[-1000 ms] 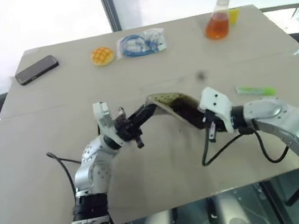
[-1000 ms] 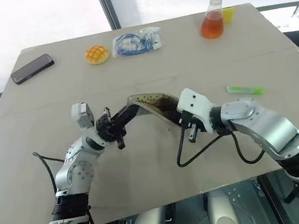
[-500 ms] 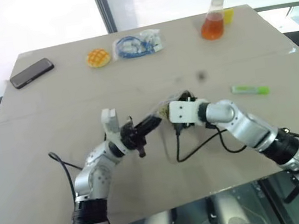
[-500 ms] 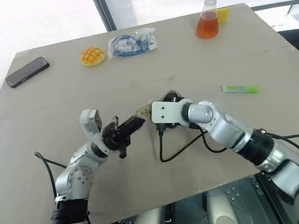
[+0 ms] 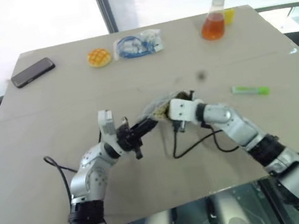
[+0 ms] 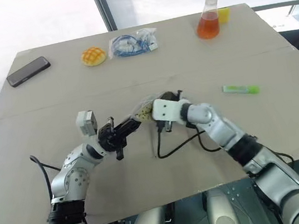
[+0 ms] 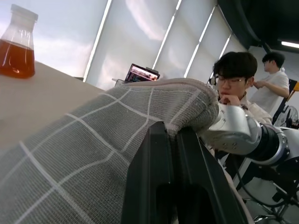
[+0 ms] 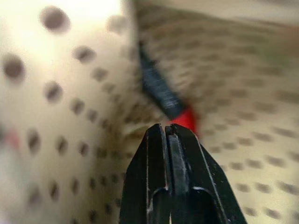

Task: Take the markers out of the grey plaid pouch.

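Grey plaid pouch (image 5: 157, 109) held above table (image 5: 57, 137) centre, between both arms. Left gripper (image 7: 172, 133) pinching pouch fabric edge, fingers pressed together. Right gripper (image 8: 166, 130) inside pouch among dotted yellowish lining, fingers pressed together, nothing between them; dark-and-red marker (image 8: 163, 98) just beyond tips. Lime green marker (image 5: 250, 91) lying on table, right of pouch.

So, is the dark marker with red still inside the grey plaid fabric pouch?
Inside: the dark marker with red lies against the pouch's dotted yellowish lining.
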You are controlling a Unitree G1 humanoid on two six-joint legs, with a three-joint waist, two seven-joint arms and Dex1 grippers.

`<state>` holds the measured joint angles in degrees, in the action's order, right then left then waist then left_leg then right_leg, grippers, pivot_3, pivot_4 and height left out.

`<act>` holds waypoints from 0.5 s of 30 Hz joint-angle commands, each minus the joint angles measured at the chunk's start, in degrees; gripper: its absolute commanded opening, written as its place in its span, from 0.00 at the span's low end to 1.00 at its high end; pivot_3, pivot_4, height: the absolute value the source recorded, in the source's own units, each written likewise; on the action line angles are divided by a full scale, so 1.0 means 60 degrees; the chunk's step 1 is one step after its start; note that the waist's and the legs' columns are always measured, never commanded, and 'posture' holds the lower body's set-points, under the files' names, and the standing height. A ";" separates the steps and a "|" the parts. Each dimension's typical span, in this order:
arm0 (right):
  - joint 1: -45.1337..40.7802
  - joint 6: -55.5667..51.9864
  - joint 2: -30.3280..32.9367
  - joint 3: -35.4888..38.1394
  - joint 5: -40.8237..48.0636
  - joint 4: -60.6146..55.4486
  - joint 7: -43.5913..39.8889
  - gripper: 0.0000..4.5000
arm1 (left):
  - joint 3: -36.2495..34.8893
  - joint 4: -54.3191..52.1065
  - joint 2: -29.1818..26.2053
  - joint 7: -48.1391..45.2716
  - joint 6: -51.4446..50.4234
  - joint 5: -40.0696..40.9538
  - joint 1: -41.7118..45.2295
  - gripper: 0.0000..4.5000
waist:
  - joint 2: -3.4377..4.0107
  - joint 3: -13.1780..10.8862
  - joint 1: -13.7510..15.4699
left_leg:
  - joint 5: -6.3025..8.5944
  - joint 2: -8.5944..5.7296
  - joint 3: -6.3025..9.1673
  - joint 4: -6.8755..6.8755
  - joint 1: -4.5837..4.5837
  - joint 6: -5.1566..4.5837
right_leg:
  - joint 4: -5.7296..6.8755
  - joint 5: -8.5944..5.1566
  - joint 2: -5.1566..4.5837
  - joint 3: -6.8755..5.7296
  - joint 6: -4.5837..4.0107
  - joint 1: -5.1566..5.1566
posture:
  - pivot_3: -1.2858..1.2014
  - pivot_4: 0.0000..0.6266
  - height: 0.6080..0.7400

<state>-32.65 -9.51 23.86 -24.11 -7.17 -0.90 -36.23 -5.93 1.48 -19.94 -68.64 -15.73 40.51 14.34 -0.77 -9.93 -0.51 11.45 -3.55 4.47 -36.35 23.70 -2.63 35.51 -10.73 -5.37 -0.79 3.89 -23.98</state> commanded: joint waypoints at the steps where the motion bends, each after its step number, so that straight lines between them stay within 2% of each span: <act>1: 0.0412 -0.1349 0.0571 0.1095 0.1110 -0.2461 -0.0842 0.02 | -0.0171 0.0416 -0.0039 -0.0137 0.0453 -0.0167 0.0266 0.00 | 0.0000 0.0000 -0.0013 | 0.0000 0.0003 0.0000 0.0000 0.0000 -0.0001 | 0.0000 0.0000 0.0001 -0.0001 0.0000 -0.0001 | 0.52 0.24 1.00; 4: 0.0751 -0.2189 0.1093 0.1480 0.1533 -0.3519 -0.1259 0.02 | -0.0315 0.0704 -0.0043 -0.0191 0.0447 -0.0048 0.0393 0.00 | 0.0000 0.0000 -0.0031 | 0.0001 0.0007 -0.0003 0.0002 -0.0001 -0.0002 | -0.0002 -0.0003 0.0002 0.0000 0.0003 0.0001 | 0.52 0.24 1.00; 11: 0.0578 -0.3228 0.0986 0.1382 0.1828 -0.3721 -0.1244 0.02 | -0.0362 0.0602 -0.0103 -0.0352 -0.0504 0.0639 0.0607 0.00 | -0.0001 0.0000 -0.0015 | 0.0001 0.0014 -0.0004 -0.0002 0.0000 -0.0002 | -0.0001 -0.0036 -0.0001 -0.0004 -0.0006 0.0002 | 0.52 0.24 1.00; 14: 0.0428 -0.3271 0.0926 0.1012 0.1559 -0.3501 -0.1212 0.18 | -0.0197 0.0078 -0.0163 -0.0513 -0.1559 0.1336 0.0554 0.00 | -0.0002 -0.0001 -0.0018 | 0.0001 0.0010 -0.0004 -0.0003 0.0004 -0.0002 | -0.0003 -0.0024 -0.0005 -0.0003 -0.0020 0.0001 | 0.52 0.24 1.00; 15: 0.0409 -0.3377 0.0954 0.0947 0.1535 -0.3498 -0.1247 0.26 | -0.0147 -0.0104 -0.0229 -0.0604 -0.1975 0.1604 0.0516 0.00 | -0.0003 -0.0001 -0.0021 | 0.0001 0.0010 -0.0004 -0.0003 0.0006 -0.0002 | -0.0003 -0.0021 -0.0004 -0.0003 -0.0022 -0.0001 | 0.52 0.24 1.00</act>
<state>-28.92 -29.24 29.49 -18.03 2.61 -21.19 -43.40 -7.06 5.01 -20.63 -70.55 -23.78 46.14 17.17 -0.79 -9.94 -0.64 11.46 -3.49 4.45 -36.36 23.74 -2.64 35.49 -10.84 -5.39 -0.81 3.77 -23.99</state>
